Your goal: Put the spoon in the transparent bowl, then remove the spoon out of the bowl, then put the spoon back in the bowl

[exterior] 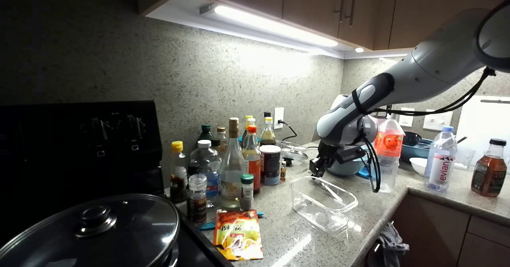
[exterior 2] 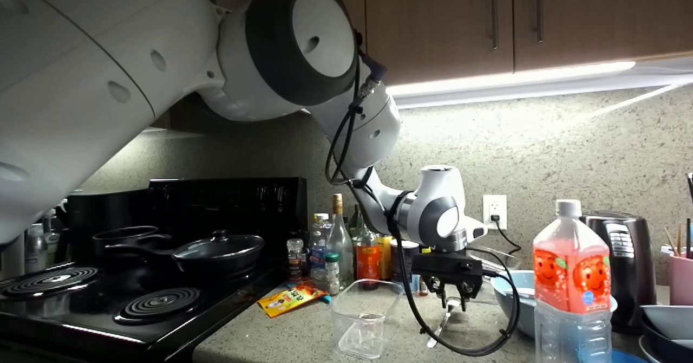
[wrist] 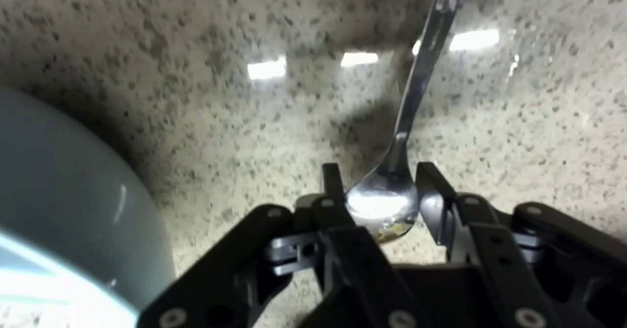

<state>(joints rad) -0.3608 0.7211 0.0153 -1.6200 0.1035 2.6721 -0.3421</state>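
Stretching out beneath the claw (wrist: pixel 378 186), the speckled counter (exterior: pixel 275 223) gives bare stone to either side ahead of the jaws; in an exterior view its edge (exterior: pixel 379 225) drops away to the claw's right. Near on the left in the wrist view bulges the light blue bowl (wrist: pixel 78 176), stone showing between it and the jaws! Left of the claw in an exterior view, past a strip of counter, stands the transparent bowl (exterior 2: pixel 346 314). Labels now: right of the claw in both exterior views, a big bottle (exterior 2: pixel 571 276) wears smiling red fruit faces; farther right in an exterior view, a slimmer bottle (exterior: pixel 441 167) reads "evian"; amber bottle (exterior: pixel 489 173) beyond it, print too small. Left of the claw lies a red-and-yellow packet (exterior: pixel 239 235), its characters hard to make out. And the spoon (wrist: pixel 413 98)? Outside the transparent bowl, head between the jaws, handle running out ahead! The jaws stand part-way apart, pinched across that head, one on each side; whether the spoon is lifted, I cannot tell.
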